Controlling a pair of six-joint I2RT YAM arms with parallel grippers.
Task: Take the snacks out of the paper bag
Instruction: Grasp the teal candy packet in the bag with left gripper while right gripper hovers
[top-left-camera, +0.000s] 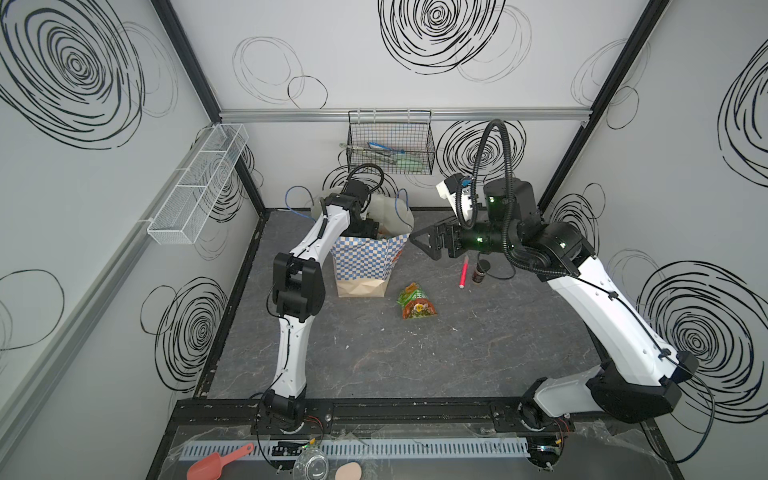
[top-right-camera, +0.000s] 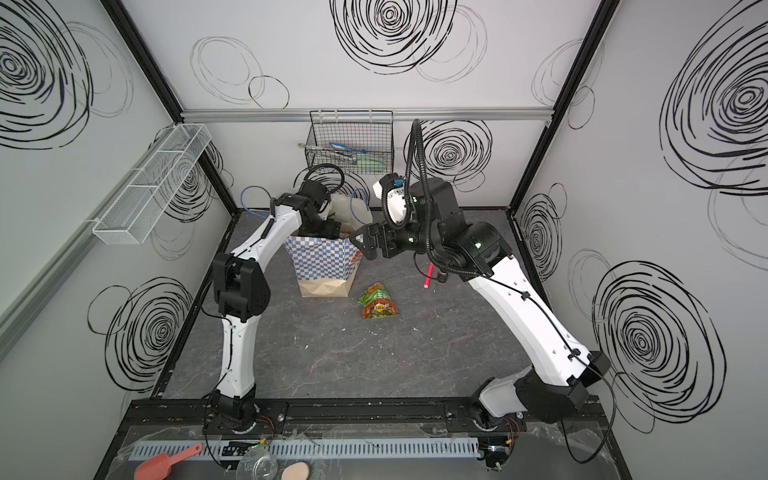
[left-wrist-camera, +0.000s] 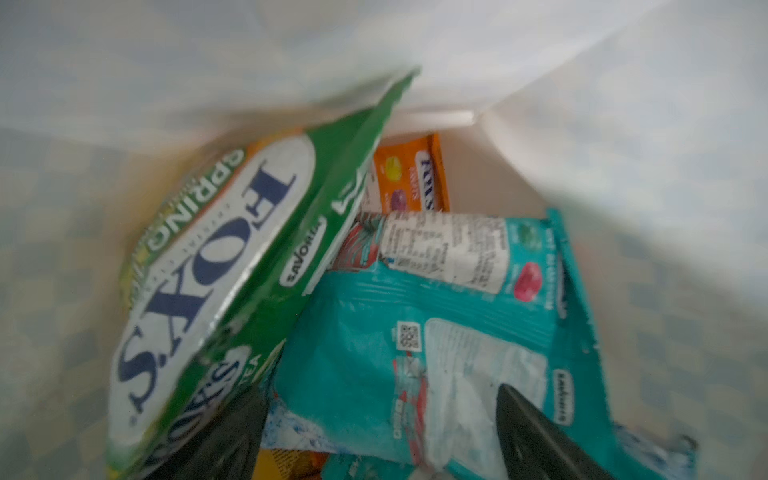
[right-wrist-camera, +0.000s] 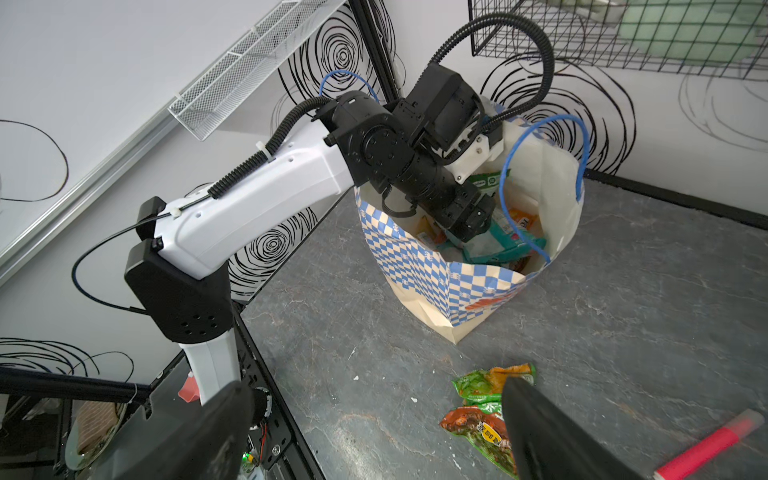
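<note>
Released, the left gripper (left-wrist-camera: 380, 390) is held inside the blue-checked paper bag (top-left-camera: 365, 262) above a teal plastic snack packet (left-wrist-camera: 353, 357). The right gripper (right-wrist-camera: 374, 382) is released too.

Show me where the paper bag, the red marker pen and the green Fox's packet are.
paper bag (top-left-camera: 365, 262): a top view, checked front wall.
red marker pen (top-left-camera: 464, 272): a top view, middle of barrel.
green Fox's packet (left-wrist-camera: 216, 266): left wrist view, white label.

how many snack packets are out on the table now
2. A green packet lies on the table near the paper bag; an orange-and-green packet lies against its near side. Others are inside the bag.
</note>
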